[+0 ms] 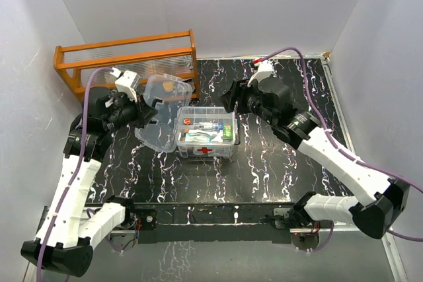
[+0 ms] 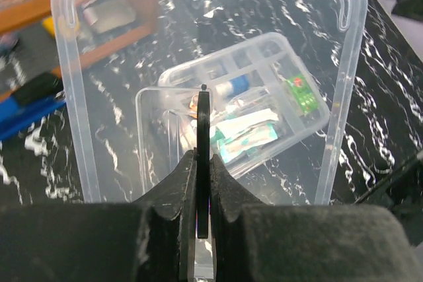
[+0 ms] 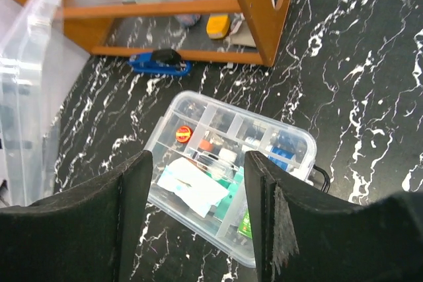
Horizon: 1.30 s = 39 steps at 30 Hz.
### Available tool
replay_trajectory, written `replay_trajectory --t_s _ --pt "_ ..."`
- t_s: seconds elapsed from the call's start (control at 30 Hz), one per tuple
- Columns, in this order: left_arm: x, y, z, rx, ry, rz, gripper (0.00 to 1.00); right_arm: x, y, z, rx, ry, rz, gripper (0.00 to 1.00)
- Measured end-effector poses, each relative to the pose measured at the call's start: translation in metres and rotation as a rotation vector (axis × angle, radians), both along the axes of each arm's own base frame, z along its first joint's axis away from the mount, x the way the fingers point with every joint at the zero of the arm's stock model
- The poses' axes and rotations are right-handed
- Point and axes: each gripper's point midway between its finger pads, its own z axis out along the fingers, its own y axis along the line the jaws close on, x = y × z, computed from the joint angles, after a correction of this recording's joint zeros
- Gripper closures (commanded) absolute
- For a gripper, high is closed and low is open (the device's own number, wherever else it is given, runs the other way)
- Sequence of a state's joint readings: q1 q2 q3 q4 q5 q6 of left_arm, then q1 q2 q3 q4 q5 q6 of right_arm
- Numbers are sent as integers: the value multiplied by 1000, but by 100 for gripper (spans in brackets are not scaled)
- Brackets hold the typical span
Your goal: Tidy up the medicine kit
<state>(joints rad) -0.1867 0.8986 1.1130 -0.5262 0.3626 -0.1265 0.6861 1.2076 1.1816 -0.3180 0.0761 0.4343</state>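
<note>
- We look down on a black table (image 1: pixel 277 163) veined with white, with two robot arms bolted at its near edge.
- The box (image 1: pixel 206 133), a clear plastic medicine kit, sits open near the middle of the table. Its red cross (image 1: pixel 206 150) faces the arm bases.
- Inside the box we see a row of small compartments along the far side and a larger space in front of them.
- The larger space holds white packets (image 3: pixel 192 186), with a green pack (image 1: pixel 228 133) at the right end. A small red-capped item (image 3: pixel 183 133) sits in one far compartment towards the left.
- The lid (image 1: pixel 165 100) is off the box and held tilted in the air just to its left. We cannot tell whether its lower edge touches the box.
- The left claw (image 2: pixel 203 156) is pinched narrow on the lid, gripping its thin dark handle (image 2: pixel 203 117), which stands up between the two fingers.
- In the left wrist view we see the box and its contents through the clear lid.
- The right claw (image 3: pixel 198 163) is spread wide and holds nothing. It hovers above the table just behind the far right corner of the box.
- In the right wrist view the open box shows between the two dark fingers (image 3: pixel 86 222).
- An orange wooden rack (image 1: pixel 125 64) stands in the far left corner, behind the lid.
- Just in front of the rack lies a blue tool (image 3: pixel 158 63), and under the rack a small yellow item (image 3: pixel 218 26).
</note>
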Motion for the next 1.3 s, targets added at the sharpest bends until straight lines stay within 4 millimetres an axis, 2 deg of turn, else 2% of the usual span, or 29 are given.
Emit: replay_trajectory --t_s 0.2,0.4,0.6,0.73,0.9,1.0,1.1,1.2,1.3 --pt "2 -29 16 44 -144 -276 100 -14 -19 36 56 -77 -35 41" --pt "19 -48 34 98 -304 -469 100 -32 -30 62 91 -137 -9 40" --pt "37 -63 32 175 -395 -623 100 -39 -31 68 109 -146 7 40" --pt "38 -75 25 222 -433 -727 100 -37 -49 75 125 -157 -85 40" --pt "39 -96 18 280 -479 -847 100 -44 -66 96 183 -198 -142 40" --pt "40 -112 10 324 -482 -911 100 -43 -61 94 194 -185 -131 41" --pt "45 -125 0 370 -464 -957 100 -38 -51 85 194 -148 -114 42" --pt "50 -133 -15 418 -431 -985 100 -28 -38 64 180 -79 -112 43" --pt "51 -134 -31 464 -393 -999 100 -24 -34 46 177 -24 -122 46"
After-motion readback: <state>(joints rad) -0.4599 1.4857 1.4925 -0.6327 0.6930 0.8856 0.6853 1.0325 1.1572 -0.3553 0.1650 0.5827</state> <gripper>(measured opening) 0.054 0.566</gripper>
